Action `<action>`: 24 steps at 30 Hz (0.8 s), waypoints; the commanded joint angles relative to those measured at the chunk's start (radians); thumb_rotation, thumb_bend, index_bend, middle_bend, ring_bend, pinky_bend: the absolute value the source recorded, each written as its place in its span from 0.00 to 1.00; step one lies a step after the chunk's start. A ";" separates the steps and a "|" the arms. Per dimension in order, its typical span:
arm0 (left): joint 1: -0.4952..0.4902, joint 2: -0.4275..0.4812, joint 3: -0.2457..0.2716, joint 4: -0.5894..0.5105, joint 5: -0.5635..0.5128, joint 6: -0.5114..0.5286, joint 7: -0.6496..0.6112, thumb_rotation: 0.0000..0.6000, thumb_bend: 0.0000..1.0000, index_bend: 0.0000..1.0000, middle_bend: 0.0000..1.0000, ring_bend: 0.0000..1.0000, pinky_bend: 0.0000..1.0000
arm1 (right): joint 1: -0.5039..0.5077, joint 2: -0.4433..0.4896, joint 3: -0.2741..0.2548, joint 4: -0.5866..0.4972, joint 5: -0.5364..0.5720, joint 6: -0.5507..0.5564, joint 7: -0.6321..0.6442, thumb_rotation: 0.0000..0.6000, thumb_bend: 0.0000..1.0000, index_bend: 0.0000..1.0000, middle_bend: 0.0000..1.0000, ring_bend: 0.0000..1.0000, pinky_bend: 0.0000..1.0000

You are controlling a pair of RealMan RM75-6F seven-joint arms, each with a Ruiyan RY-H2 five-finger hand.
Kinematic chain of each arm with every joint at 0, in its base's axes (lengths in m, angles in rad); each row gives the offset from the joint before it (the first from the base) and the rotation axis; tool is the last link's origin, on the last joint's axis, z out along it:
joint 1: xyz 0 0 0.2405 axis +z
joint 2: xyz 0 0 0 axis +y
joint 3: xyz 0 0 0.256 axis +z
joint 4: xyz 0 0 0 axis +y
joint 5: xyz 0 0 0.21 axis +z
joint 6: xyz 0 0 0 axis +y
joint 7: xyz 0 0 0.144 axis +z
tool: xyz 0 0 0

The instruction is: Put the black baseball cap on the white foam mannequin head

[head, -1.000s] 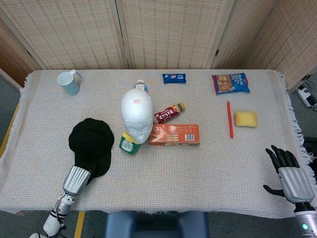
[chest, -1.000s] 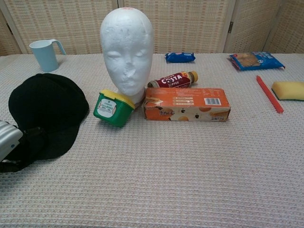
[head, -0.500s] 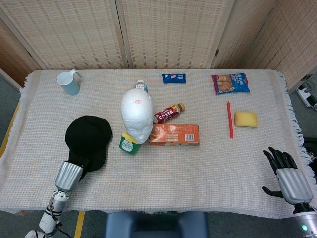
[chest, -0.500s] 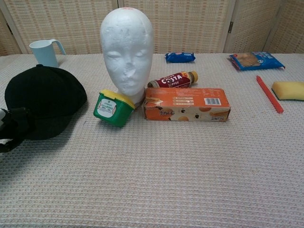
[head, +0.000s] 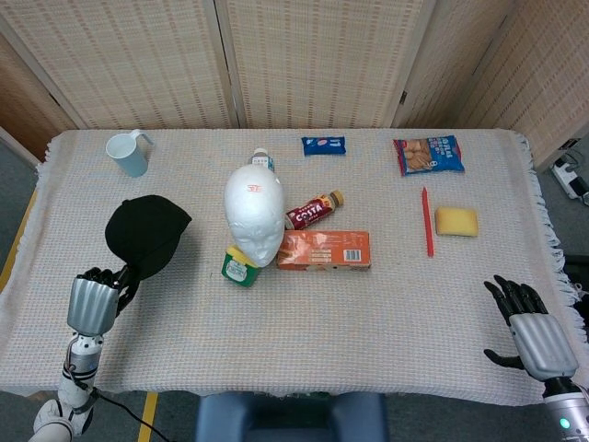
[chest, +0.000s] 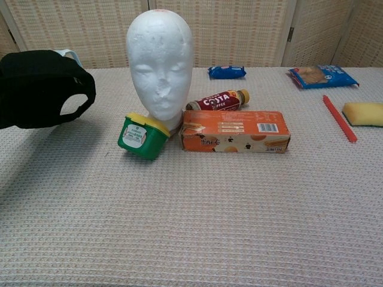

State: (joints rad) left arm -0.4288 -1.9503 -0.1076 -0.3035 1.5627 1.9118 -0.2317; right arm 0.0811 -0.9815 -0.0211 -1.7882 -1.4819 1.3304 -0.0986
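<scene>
The black baseball cap [head: 143,234] hangs in the air left of the white foam mannequin head [head: 254,213], held by its brim in my left hand [head: 92,300]. In the chest view the cap [chest: 42,88] floats at the far left above the cloth, its back opening facing the camera; the left hand is out of that frame. The mannequin head [chest: 160,63] stands upright and bare. My right hand [head: 526,325] hovers above the table's near right edge, fingers spread, holding nothing.
Around the mannequin's base lie a green tub with a yellow lid [chest: 141,136], an orange box [chest: 234,131] and a brown drink bottle [chest: 216,100]. A blue cup [head: 127,153] stands far left; snack packs [head: 428,154], a red pen [head: 427,221] and a yellow sponge [head: 456,221] sit right.
My left hand has lifted the cap off the table and drawn it up and to the left. The right hand has barely shifted.
</scene>
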 commanded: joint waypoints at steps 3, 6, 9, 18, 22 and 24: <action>-0.064 0.052 -0.010 -0.046 0.012 0.018 0.064 1.00 0.49 0.75 1.00 1.00 1.00 | 0.004 0.003 0.004 0.002 0.008 -0.005 0.008 1.00 0.05 0.00 0.00 0.00 0.00; -0.100 0.083 -0.003 -0.074 0.032 0.026 0.108 1.00 0.49 0.75 1.00 1.00 1.00 | 0.007 0.003 0.006 0.003 0.014 -0.010 0.008 1.00 0.05 0.00 0.00 0.00 0.00; -0.136 0.113 0.002 -0.107 0.052 0.027 0.156 1.00 0.49 0.75 1.00 1.00 1.00 | 0.009 0.003 0.009 0.004 0.023 -0.014 0.010 1.00 0.05 0.00 0.00 0.00 0.00; -0.271 0.179 -0.029 -0.255 0.091 0.014 0.298 1.00 0.49 0.75 1.00 1.00 1.00 | 0.014 0.011 0.012 0.001 0.046 -0.029 0.012 1.00 0.05 0.00 0.00 0.00 0.00; -0.351 0.205 -0.060 -0.324 0.106 -0.010 0.363 1.00 0.49 0.75 1.00 1.00 1.00 | 0.016 0.016 0.013 -0.003 0.055 -0.035 0.011 1.00 0.05 0.00 0.00 0.00 0.00; -0.383 0.216 -0.071 -0.357 0.116 -0.022 0.393 1.00 0.49 0.75 1.00 1.00 1.00 | 0.018 0.020 0.014 -0.004 0.060 -0.039 0.014 1.00 0.05 0.00 0.00 0.00 0.00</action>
State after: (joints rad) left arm -0.7795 -1.7513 -0.1608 -0.6284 1.6652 1.9058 0.1333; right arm 0.0984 -0.9624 -0.0075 -1.7921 -1.4215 1.2919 -0.0849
